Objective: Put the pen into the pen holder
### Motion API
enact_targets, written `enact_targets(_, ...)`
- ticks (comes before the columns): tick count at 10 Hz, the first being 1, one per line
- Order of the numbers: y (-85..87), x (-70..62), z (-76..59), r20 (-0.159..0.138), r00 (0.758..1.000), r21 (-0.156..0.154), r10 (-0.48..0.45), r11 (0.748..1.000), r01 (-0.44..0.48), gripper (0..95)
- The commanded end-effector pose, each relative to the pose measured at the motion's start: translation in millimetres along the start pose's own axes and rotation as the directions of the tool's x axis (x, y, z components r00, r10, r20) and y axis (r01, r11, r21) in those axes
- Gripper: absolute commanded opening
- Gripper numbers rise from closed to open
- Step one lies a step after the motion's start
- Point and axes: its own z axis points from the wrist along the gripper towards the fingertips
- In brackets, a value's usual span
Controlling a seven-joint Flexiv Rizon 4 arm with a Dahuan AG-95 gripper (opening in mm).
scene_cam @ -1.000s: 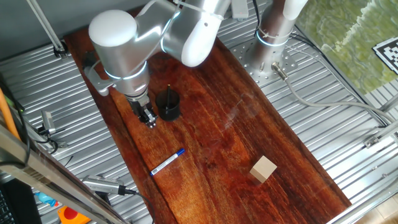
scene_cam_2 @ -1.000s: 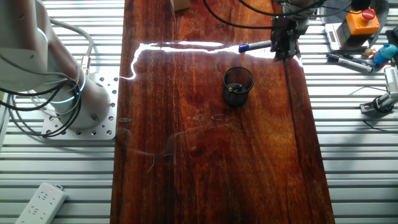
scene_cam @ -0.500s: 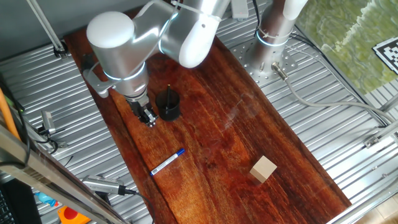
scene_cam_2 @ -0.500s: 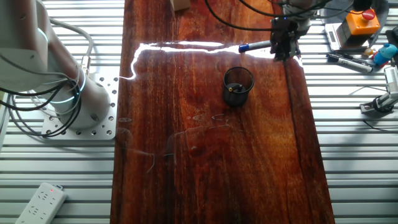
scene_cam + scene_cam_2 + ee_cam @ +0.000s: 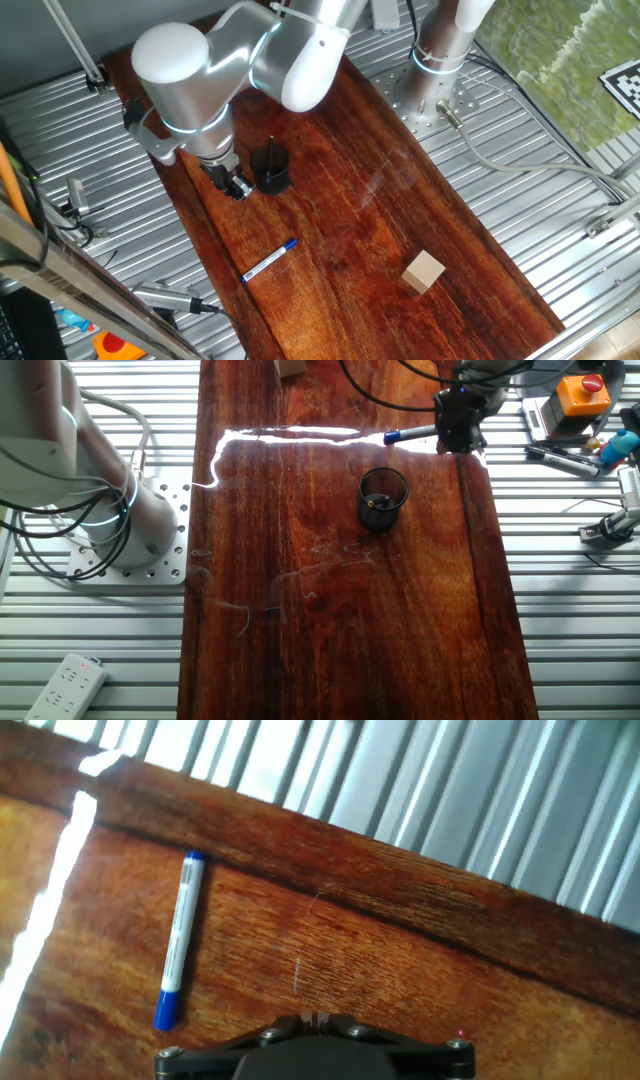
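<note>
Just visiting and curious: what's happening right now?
Gripper empty beside black cylindrical pen holder. White blue-capped pen lying flat on wooden table. Nothing between.

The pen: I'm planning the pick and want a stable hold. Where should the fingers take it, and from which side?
Grip the pen across its white barrel near mid-length, coming straight down from above. It lies flat on the wooden board with bare wood on both sides, so the fingers can probably close across its slim width. The gripper is apart from it, beside the pen holder.

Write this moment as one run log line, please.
phase: hovering | gripper: empty, beside pen holder | pen: flat on board, untouched | pen holder: upright
</note>
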Motion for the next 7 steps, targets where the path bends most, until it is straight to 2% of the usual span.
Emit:
enact_targets(1, 0.1, 1.0, -0.1, 0.014, 0.999, 0.008, -0.044, 0.999, 0.044, 0.0)
enact_targets(2, 0.1, 1.0, -0.1, 0.012, 0.999, 0.009, -0.05, 0.999, 0.05, 0.0)
enact_targets(3, 0.1, 1.0, -0.1, 0.008, 0.999, 0.009, -0.051, 0.999, 0.051, 19.0)
enact_targets(5, 0.1, 1.0, -0.1, 0.006, 0.998, 0.011, -0.062, 0.998, 0.062, 19.0)
enact_targets(6, 1.7, 0.4, 0.6, 0.005, 0.998, 0.013, -0.066, 0.998, 0.066, 38.0)
enact_targets(7, 7.4, -1.4, 4.7, 0.003, 0.999, 0.017, -0.051, 0.999, 0.051, 38.0)
